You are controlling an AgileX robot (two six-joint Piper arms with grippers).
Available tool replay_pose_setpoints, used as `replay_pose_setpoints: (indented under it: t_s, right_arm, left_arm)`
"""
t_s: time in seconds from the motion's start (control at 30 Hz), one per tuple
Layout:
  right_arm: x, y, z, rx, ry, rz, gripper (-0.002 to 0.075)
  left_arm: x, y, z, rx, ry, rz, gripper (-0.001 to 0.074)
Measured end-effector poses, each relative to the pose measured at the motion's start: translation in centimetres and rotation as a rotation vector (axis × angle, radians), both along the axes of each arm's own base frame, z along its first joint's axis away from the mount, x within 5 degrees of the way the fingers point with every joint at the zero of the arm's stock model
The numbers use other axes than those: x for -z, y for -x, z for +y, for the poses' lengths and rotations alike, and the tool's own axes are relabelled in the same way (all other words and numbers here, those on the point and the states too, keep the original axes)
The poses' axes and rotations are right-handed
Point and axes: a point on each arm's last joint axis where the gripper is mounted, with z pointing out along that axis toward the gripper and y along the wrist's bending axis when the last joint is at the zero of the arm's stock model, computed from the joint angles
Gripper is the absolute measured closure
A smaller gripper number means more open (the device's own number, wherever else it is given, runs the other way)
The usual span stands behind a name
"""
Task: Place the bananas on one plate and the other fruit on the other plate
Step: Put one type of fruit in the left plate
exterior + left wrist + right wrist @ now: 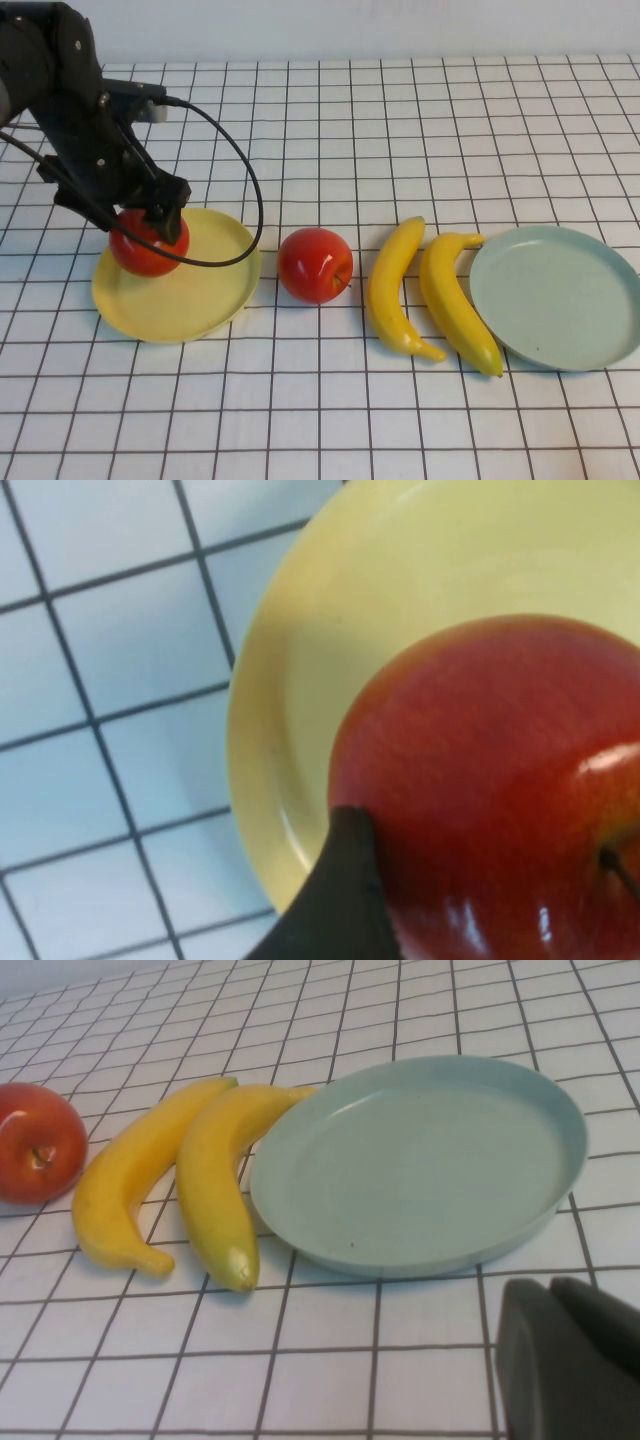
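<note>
At the far left of the high view, the left gripper (150,222) is down over the pale yellow plate (205,295), its dark fingers closed around a red apple (143,246) that sits at the plate's left, far part. The left wrist view shows the same grasp from close by: the glossy apple (500,780) fills much of the frame above the yellow plate (300,710), with one black fingertip (340,900) pressed against the apple's skin. A black cable loops from the arm across the plate's far side. Just right of the yellow plate, on the white gridded tablecloth (320,420), a second red apple (315,264) stands by itself, close to the rim but off the plate. Further right lie two yellow bananas side by side, the left banana (392,290) and the right banana (455,300), both curved and running from far to near, nearly touching at their far ends. The right banana's far tip touches or nearly touches the rim of the pale blue-green plate (560,345), which holds nothing. The right gripper (570,1360) shows only in the right wrist view, as a dark shape near the blue-green plate (420,1160); its fingers are closed on nothing.
</note>
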Motion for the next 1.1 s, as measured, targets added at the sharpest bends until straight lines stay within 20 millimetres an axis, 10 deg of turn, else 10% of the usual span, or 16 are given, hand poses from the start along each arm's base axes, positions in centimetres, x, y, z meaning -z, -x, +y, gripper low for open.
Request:
replay_pose_setpoints:
  t_s: [1.1]
  right_arm:
    - [0.0,0.0,0.0,0.0,0.0,0.0,0.0743]
  left_arm:
    - [1.8,-0.7,0.4,-0.02,-0.026,0.037,0.0092]
